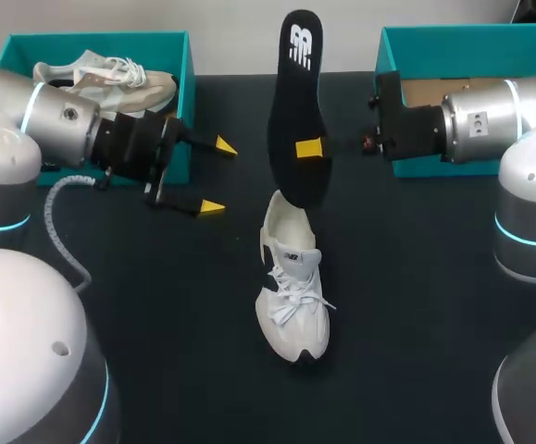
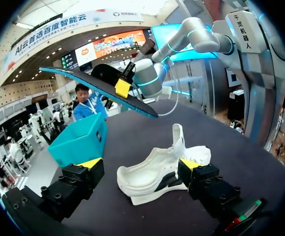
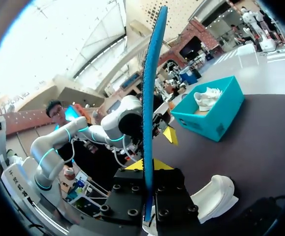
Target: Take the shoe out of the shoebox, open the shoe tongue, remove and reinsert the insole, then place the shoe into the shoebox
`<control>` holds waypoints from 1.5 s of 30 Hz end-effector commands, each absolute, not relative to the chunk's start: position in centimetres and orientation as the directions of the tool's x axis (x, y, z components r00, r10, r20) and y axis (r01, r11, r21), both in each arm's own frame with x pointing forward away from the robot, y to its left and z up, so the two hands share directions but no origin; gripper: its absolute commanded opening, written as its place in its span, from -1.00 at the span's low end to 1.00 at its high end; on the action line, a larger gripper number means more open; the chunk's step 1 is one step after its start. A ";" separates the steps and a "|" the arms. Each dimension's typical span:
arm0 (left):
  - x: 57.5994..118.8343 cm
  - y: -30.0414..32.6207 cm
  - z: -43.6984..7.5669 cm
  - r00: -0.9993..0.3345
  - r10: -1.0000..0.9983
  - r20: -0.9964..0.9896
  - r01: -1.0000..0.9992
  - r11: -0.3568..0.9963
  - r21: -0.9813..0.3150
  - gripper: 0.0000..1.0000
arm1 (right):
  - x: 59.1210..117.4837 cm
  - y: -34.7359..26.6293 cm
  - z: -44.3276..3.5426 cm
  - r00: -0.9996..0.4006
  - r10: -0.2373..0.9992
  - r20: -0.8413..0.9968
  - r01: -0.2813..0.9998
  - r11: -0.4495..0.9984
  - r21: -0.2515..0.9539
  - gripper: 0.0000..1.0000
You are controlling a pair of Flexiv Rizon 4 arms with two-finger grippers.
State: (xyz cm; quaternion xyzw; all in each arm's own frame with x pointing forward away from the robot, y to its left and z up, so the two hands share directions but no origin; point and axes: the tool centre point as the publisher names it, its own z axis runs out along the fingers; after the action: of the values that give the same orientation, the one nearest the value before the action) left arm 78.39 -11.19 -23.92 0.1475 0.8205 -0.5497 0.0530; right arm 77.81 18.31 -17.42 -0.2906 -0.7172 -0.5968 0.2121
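The dark counter takes up most of what I can see, with the left arm coming in from one side and the right arm from the other. A teal shoebox sits at the far left corner with a pale second shoe lying in it. Another teal shoebox stands at the far right, partly hidden behind the right arm.

The white shoe is out of both boxes, standing on its sole in the middle of the counter, laces tied and toe towards the near edge. Above and just behind its heel hangs the black insole, held off the counter at a slant. Its underside is blue in the right wrist view.

The right jaws are clamped on the insole's edge partway along its length, a yellow tip on each face. The left jaws stand wide apart and hold nothing, off to the shoe's left near the first shoebox. In the left wrist view the shoe lies ahead of them, untouched
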 end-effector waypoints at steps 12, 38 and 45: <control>77.6 -11.1 -27.9 -0.961 0.208 -0.184 0.263 0.471 -0.842 1.00 | 80.6 18.1 -20.9 -0.864 0.107 0.492 0.503 0.202 0.840 -1.00; 79.7 -14.0 -35.1 -0.961 0.208 -0.182 0.275 0.645 -0.714 1.00 | 82.6 19.4 -23.8 -0.890 0.084 0.449 0.456 0.222 0.862 -1.00; 79.6 -14.5 -36.1 -0.960 0.206 -0.189 0.279 0.667 -0.691 1.00 | 82.4 19.8 -26.6 -0.892 0.051 0.448 0.449 0.197 0.872 -1.00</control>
State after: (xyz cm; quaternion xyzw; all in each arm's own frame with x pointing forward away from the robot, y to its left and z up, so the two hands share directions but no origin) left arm 79.58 -13.93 -35.64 0.1345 0.9108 -0.3876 0.0453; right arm 82.13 19.15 -25.28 -0.1695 -0.7636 -0.6020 0.1606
